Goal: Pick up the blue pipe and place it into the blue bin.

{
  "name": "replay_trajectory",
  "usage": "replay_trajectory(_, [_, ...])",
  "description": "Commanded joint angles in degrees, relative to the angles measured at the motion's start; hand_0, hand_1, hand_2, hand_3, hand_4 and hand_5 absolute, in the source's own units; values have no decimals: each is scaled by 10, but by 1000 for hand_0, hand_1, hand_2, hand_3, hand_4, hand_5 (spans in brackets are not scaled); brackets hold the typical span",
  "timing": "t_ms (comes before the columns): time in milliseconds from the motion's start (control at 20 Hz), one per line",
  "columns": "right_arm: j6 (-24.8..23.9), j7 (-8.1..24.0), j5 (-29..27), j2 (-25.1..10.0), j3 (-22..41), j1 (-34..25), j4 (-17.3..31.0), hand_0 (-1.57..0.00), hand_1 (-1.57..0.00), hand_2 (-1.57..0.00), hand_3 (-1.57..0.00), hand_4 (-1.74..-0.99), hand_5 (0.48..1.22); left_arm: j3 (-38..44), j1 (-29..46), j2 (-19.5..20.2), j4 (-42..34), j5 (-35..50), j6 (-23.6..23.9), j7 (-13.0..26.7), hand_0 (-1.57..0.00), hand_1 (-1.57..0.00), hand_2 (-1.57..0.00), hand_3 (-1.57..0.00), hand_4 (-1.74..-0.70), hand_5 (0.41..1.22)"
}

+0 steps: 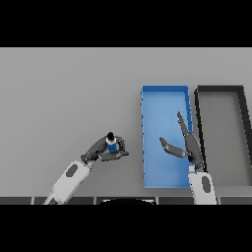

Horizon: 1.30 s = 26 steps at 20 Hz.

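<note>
A plain grey table (69, 88) fills the view under even light, darker along its near edge.

The lower part of the blue pipe (112, 145) is covered by the curled fingers of the left hand (106, 150); its blue body and dark top end show above them, and its shape is a short upright cylinder. Part of the blue bin (165, 89) floor is hidden under the right hand (189, 150).

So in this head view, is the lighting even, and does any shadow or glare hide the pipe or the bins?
Head view: light is flat and even, with no glare and no strong shadows. The blue bin and dark bin read clearly. The pipe is small and partly hidden by the left robot hand, not by shadow. The right robot hand overlaps the blue bin.
</note>
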Motion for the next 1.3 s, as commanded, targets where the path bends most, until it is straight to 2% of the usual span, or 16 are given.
replay_trajectory(0, [-2, -1, 2, 0, 0, 3, -1, 1, 1, 1, 1, -1182, 562, -5, 7, -3, -9, -2, 1, 3, -981, -1095, -1164, -1112, -1551, 1042])
replay_trajectory(100, [-4, 3, 2, -4, -5, 1, 1, 1, 1, 1, 1, -1178, 561, -14, 14, 4, -17, -5, -1, -8, -1193, -1266, -1311, -1258, -1617, 1106])
replay_trajectory(250, [-5, 9, 6, 3, 2, -4, 3, 1, 1, 1, 1, -1176, 559, -26, 20, 0, -22, -18, 14, -23, -1378, -1415, -1438, -1411, -1541, 1162])
replay_trajectory(400, [-4, 4, 4, -4, -3, 2, -2, 1, 1, 1, 1, -1166, 556, -23, 14, -6, -28, -29, 24, -30, -1472, -1491, -1503, -1489, -1502, 1191])
replay_trajectory(450, [-3, 0, 6, -3, 1, 8, -3, 1, 1, 1, 1, -1160, 554, -22, 17, -5, -42, -29, 23, -39, -1492, -1507, -1516, -1505, -1494, 1197])
replay_trajectory(550, [-6, 13, 7, 0, 0, -1, -2, 1, 1, 1, 1, -1154, 550, -16, 6, -24, -57, -26, 27, -47, -1520, -1530, -1536, -1529, -1485, 1206])
replay_trajectory(600, [-7, 5, 11, -1, 1, 0, 2, 1, 1, 1, 1, -1151, 550, -17, 6, -27, -68, -24, 23, -56, -1530, -1538, -1543, -1537, -1482, 1209])
replay_trajectory(700, [-11, 12, 16, -9, -5, -11, 9, 1, 1, 1, 1, -1138, 552, -20, -2, -39, -85, -29, 26, -39, -1545, -1550, -1553, -1549, -1478, 1213])
replay_trajectory(1000, [-8, -4, 22, -5, 4, -2, 10, 1, 1, 1, 1, -1124, 569, -9, -27, -42, -118, -31, 7, 11, -1564, -1566, -1566, -1565, -1473, 1219])
replay_trajectory(1050, [-7, -12, 19, -9, 1, 5, 0, 1, 1, 1, 1, -1123, 571, -9, -23, -40, -128, -32, 4, 15, -1566, -1567, -1567, -1566, -1473, 1219])
replay_trajectory(1250, [-8, -7, 28, -13, 4, 1, 0, 1, 1, 1, 1, -1122, 578, -4, -23, -45, -125, -36, -14, 21, -1569, -1569, -1569, -1569, -1473, 1220])
